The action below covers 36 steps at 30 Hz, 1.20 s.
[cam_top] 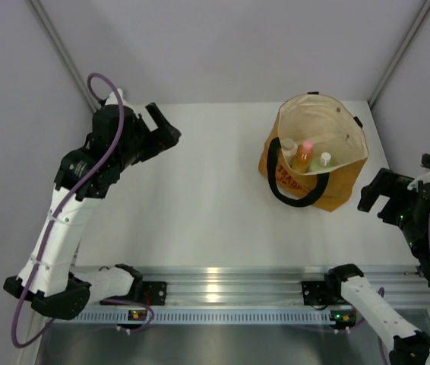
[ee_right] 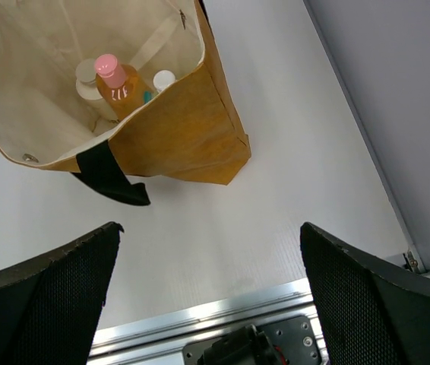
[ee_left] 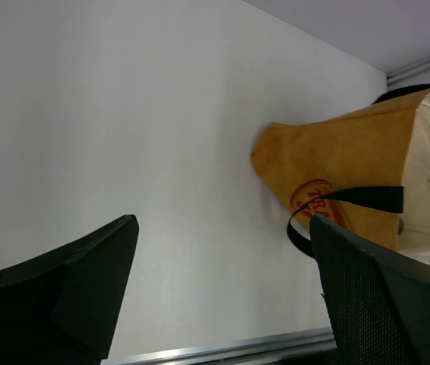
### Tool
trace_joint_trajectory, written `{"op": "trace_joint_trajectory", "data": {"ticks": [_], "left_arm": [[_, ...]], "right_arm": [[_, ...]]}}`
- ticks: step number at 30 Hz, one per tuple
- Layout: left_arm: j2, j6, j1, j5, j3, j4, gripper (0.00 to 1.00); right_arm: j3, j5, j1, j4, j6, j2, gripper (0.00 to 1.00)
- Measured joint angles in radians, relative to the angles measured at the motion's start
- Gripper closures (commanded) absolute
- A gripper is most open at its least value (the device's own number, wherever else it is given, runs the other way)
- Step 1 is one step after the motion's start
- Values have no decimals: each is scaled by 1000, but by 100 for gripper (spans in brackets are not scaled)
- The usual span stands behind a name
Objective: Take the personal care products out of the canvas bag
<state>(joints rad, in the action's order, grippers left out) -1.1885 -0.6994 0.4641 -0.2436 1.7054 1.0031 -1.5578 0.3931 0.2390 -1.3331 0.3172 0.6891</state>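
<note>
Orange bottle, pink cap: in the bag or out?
In. Orange bottle sits inside the canvas bag, below its open rim.

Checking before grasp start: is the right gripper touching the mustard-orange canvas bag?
Apart. The right wrist view shows bare white table between the open right gripper and the mustard-orange canvas bag.
</note>
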Motion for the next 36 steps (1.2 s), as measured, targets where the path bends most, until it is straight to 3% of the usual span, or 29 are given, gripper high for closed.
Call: {"op": "trace_joint_trajectory", "data": {"ticks": [9, 16, 19, 23, 26, 27, 29, 31, 34, 36], "left_arm": [[-189, -63, 104, 249, 11, -202, 1], [-471, 12, 248, 293, 213, -248, 7], [-605, 49, 289, 309, 344, -255, 14], [-753, 87, 324, 311, 483, -267, 31], [-833, 107, 341, 307, 536, -272, 53], [-849, 111, 344, 306, 539, -271, 70], [-869, 122, 345, 299, 539, -271, 75], [-881, 129, 348, 291, 539, -270, 91], [-882, 137, 357, 268, 538, -270, 100], [-882, 145, 370, 239, 534, -274, 100]], "right_arm": [[0, 2, 0, 0, 14, -9, 0], [0, -3, 0, 0, 35, -21, 1], [0, -16, 0, 0, 35, -21, 1], [0, -30, 0, 0, 35, -21, 0], [0, -49, 0, 0, 35, -20, 0], [0, -55, 0, 0, 35, -20, 0], [0, -69, 0, 0, 34, -19, 0], [0, -103, 0, 0, 26, -18, 1], [-2, -169, 0, 3, 19, -8, 1], [-3, -202, 0, 7, 19, 3, 2]]}}
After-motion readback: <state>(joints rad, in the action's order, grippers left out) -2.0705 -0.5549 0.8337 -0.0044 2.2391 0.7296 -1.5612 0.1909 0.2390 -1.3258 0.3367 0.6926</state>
